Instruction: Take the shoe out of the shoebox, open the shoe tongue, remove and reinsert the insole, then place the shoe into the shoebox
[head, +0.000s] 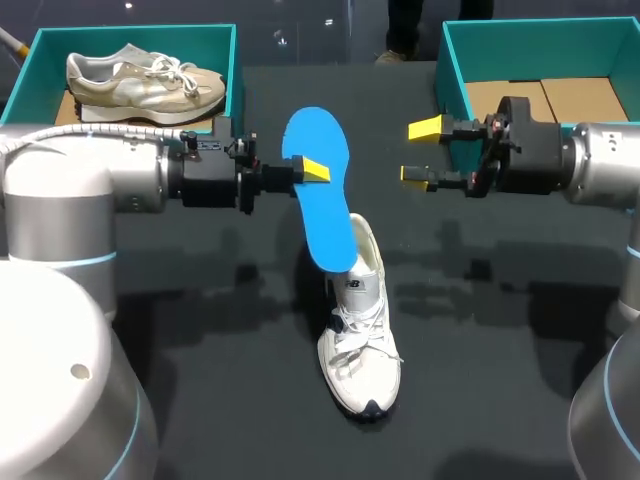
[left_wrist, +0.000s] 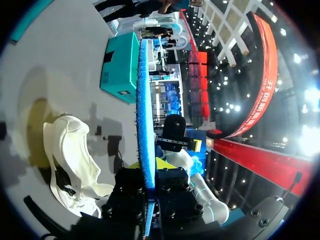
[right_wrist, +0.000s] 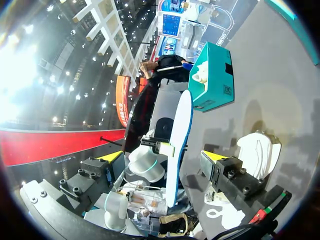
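My left gripper (head: 312, 170) is shut on a blue insole (head: 320, 195) and holds it roughly flat above the table. In the head view the insole's lower end overlaps the heel opening of a white shoe (head: 360, 330) that lies on the dark table. The left wrist view shows the insole (left_wrist: 145, 110) edge-on between my fingers, with the white shoe (left_wrist: 70, 160) beside and below it. My right gripper (head: 420, 151) stands open to the right of the insole, holding nothing. From the right wrist view the insole's upper face looks pale in the glare.
A teal shoebox (head: 135, 35) at the back left holds a beige shoe (head: 145, 80). A second teal shoebox (head: 540, 30) at the back right shows only its cardboard floor. The dark table surface spreads around the white shoe.
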